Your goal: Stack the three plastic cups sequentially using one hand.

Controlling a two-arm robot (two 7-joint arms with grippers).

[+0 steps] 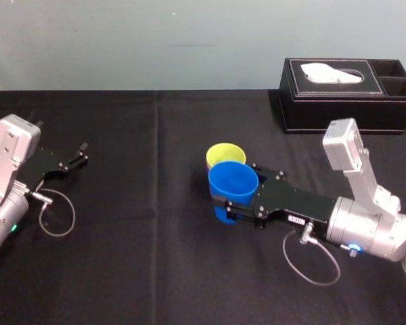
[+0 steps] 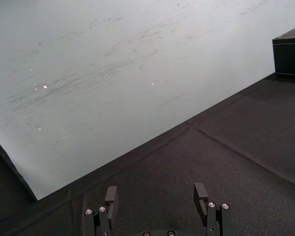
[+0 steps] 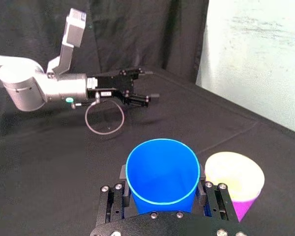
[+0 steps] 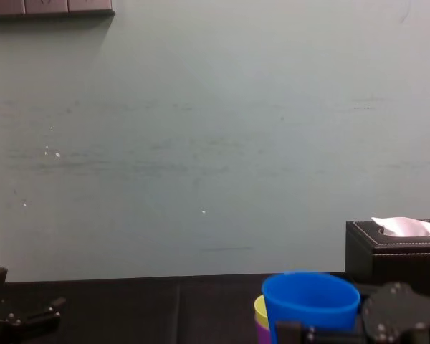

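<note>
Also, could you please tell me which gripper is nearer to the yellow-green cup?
Right. The right gripper, holding the blue cup, is directly beside the yellow-green cup; the left gripper sits far off to its left, fingers open.

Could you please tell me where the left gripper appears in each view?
Head view: the left gripper, open, is at the left side, above the black cloth.
Left wrist view: the gripper sits nearest the camera.
Right wrist view: the gripper is far off, beyond the blue cup.
Chest view: the gripper is in the lower left corner.
Shared landmark: the black cloth.
</note>
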